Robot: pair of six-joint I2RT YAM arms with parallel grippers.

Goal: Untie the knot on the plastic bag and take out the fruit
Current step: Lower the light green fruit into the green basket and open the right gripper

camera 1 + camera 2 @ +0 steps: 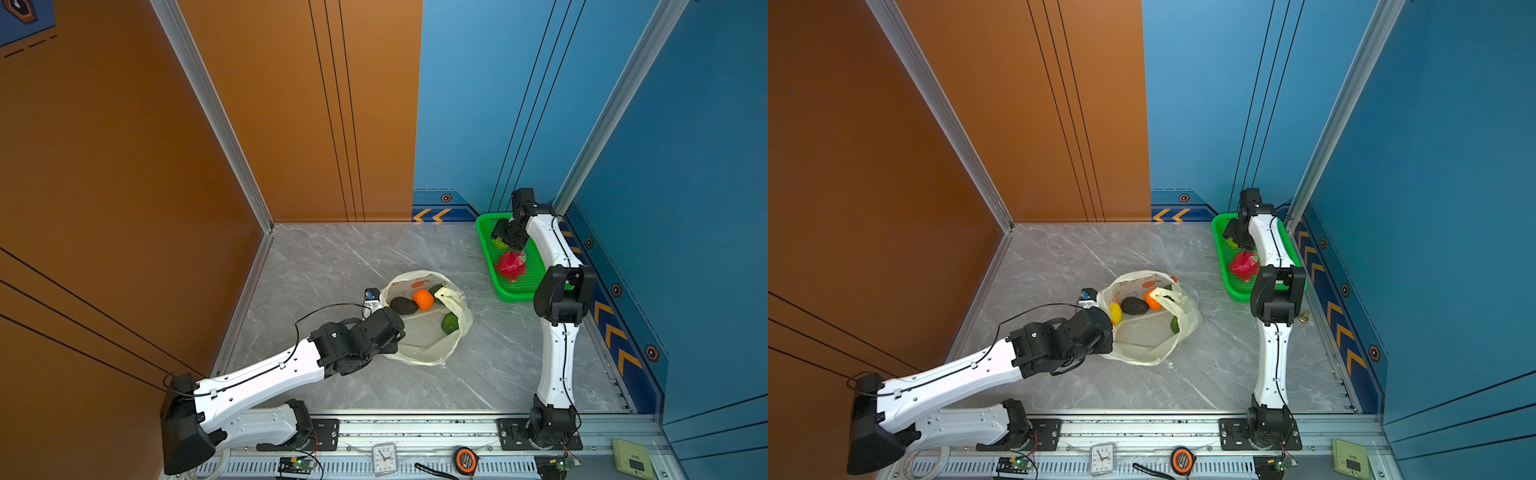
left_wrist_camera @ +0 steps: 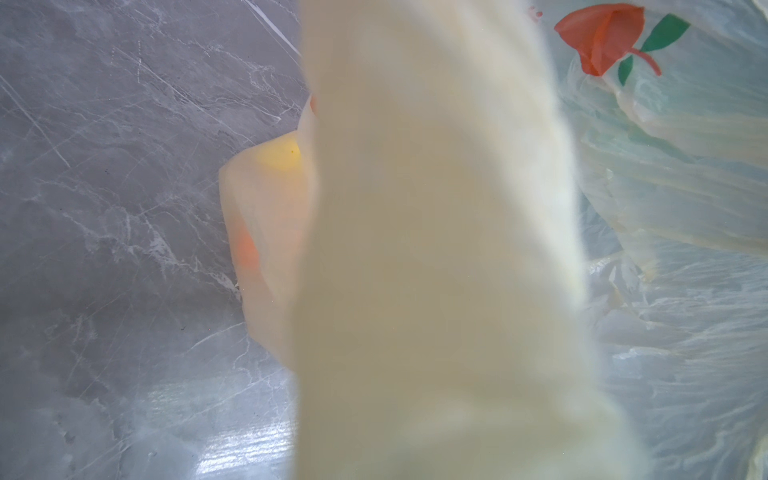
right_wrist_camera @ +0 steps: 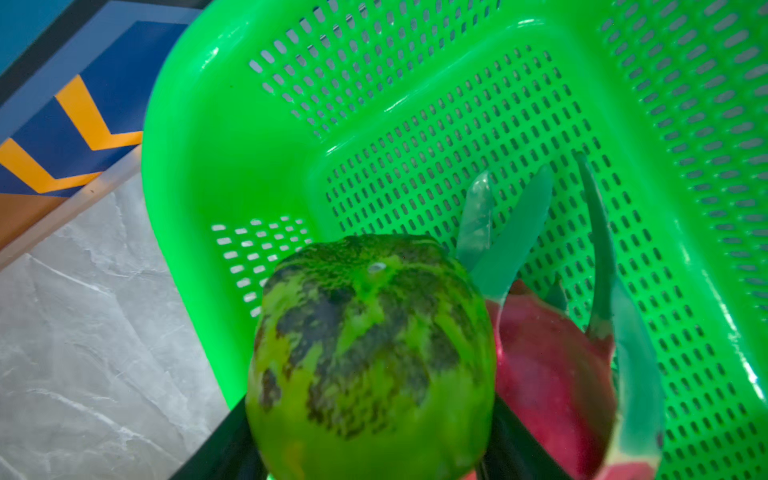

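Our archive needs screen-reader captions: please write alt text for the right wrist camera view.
A mottled green round fruit sits close up between the right pincer's dark fingers, over a bright green perforated basket. A pink-red dragon fruit lies in the basket beside it; grey marble tabletop shows past the rim.

Right of plastic bag (image 1: 420, 337): basket (image 1: 515, 296)
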